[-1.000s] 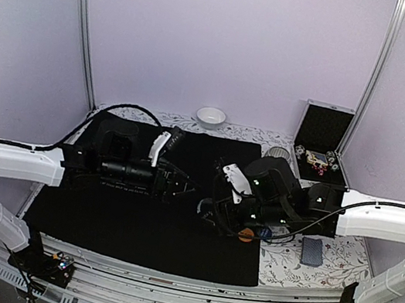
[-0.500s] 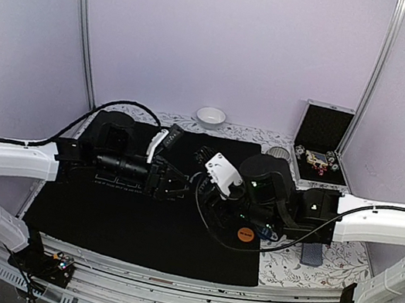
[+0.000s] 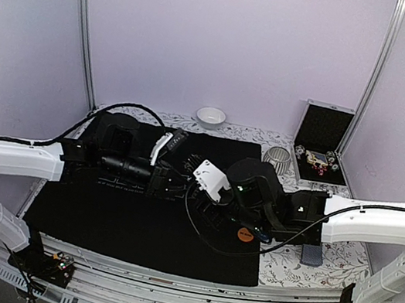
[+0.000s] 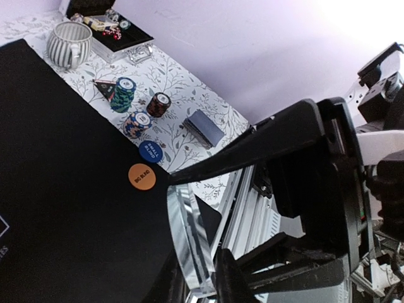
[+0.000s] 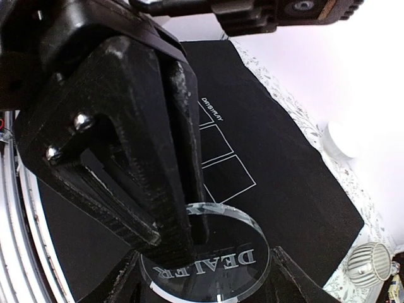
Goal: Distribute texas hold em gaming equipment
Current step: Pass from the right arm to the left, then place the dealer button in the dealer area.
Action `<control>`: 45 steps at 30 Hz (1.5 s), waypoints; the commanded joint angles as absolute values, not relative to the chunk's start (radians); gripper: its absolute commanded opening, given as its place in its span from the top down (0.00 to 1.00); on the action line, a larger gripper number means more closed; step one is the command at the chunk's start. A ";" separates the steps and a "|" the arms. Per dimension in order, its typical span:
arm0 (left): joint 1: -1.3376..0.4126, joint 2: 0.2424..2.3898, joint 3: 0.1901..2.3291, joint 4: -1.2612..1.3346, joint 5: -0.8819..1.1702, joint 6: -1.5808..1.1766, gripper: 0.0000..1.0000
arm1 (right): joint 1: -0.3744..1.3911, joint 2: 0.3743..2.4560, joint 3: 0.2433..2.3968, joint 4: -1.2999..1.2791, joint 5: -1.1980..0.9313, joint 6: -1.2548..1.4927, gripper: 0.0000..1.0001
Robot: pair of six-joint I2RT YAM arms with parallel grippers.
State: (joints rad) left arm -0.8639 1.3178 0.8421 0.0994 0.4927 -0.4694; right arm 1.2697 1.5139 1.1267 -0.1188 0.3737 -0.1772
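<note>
Grip shared: right pincer [image 5: 203,278] holds clear dealer disc [image 5: 214,255] edge to edge; left pincer [image 4: 197,284], narrow, pinches its rim

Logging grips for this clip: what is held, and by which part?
The dealer button: right gripper spans its rim, left gripper pinches its flat faces near the edge.

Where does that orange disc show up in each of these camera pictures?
Top external: orange disc near the black mat's right edge.
Left wrist: left of centre, at the mat's edge beside the blue disc.
Right wrist: not in it.
Shared landmark: ribbed metal mug, right of centre from above, top left, then bottom right.
</note>
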 commanded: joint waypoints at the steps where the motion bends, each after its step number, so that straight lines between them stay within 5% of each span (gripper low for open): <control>1: -0.856 1.339 0.853 0.095 0.500 -0.462 0.93 | 1.281 1.529 1.168 -0.073 0.397 -0.192 0.57; 2: -0.856 1.338 0.853 0.098 0.505 -0.461 1.00 | 1.281 1.531 1.169 -0.073 0.402 -0.192 0.57; 6: -0.853 1.325 0.850 0.095 0.491 -0.462 1.00 | 1.281 1.527 1.159 -0.072 0.438 -0.184 0.54; 12: -0.762 1.309 0.859 0.017 0.410 -0.479 1.00 | 1.276 1.487 1.122 -0.071 0.520 -0.147 0.01; 18: -0.639 1.403 0.932 -0.009 0.429 -0.417 1.00 | 1.156 1.396 1.077 -0.125 0.375 0.025 0.01; 24: -0.579 1.804 1.278 -0.231 0.599 -0.256 1.00 | 1.013 1.328 1.042 -0.210 0.242 0.198 0.01; 34: -0.580 2.288 1.760 -0.589 0.807 -0.140 1.00 | 0.979 1.302 1.026 -0.503 0.211 0.404 0.01; 40: -0.605 2.375 1.804 -0.630 0.815 -0.144 0.99 | 0.979 1.300 1.039 -0.655 0.177 0.516 0.00; 45: -0.607 2.361 1.757 -0.620 0.717 -0.137 0.61 | 0.980 1.336 1.054 -0.791 0.220 0.593 0.06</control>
